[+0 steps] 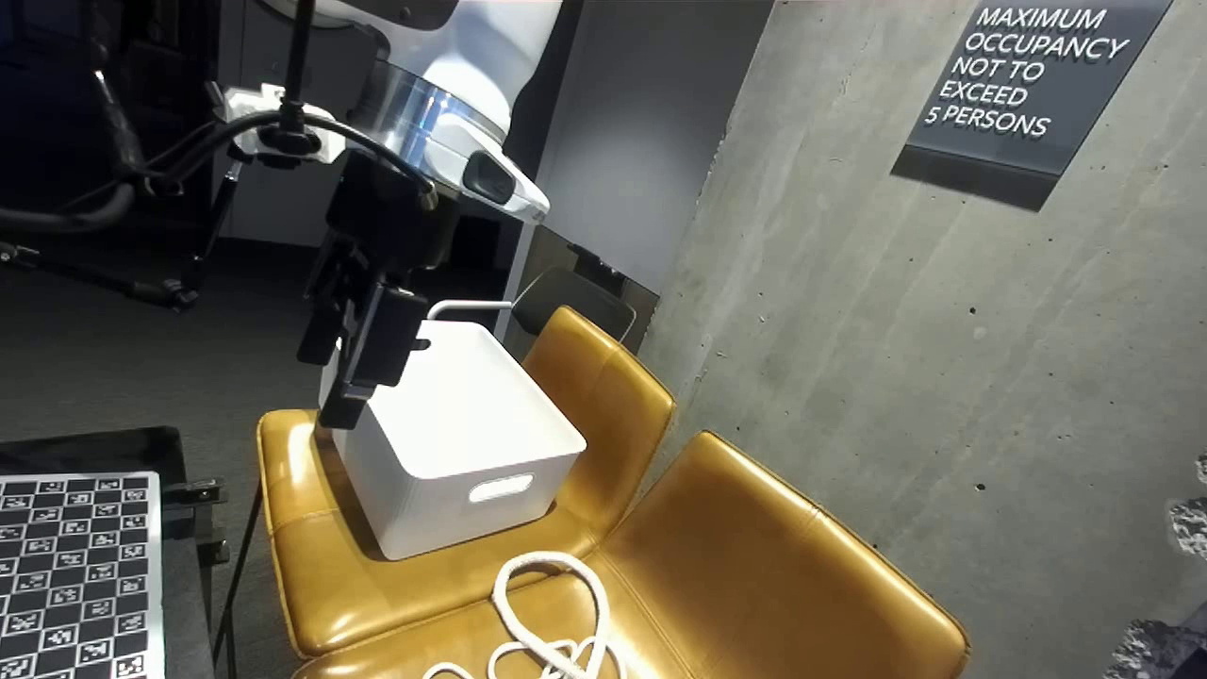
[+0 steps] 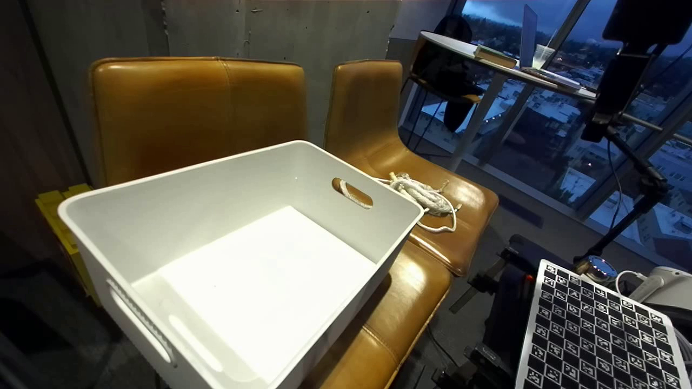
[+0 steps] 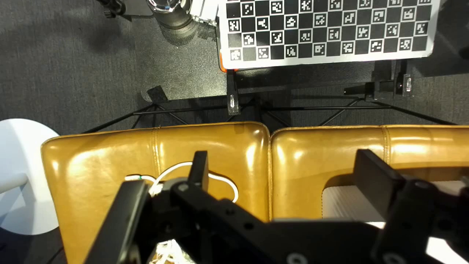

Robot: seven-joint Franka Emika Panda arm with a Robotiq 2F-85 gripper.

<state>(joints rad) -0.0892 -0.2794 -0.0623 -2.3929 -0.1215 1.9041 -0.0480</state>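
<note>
Gripper (image 3: 284, 163) has fingers (image 3: 377, 183) spread wide, near the white storage bin (image 1: 448, 514). Bit of room beside that, then white rope (image 2: 424, 197) on the next leather chair (image 1: 764, 566), back from its front edge. Bin's open-topped, bare bottom showing.

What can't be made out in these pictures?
White rope: bottom edge crops it in an exterior view; pincer hides part in wrist view.
Bin: near corner cut off by bottom edge in an exterior view.
Arm: upper part beyond top edge in an exterior view.
Patterned board: left and bottom edges crop it in an exterior view.
</note>
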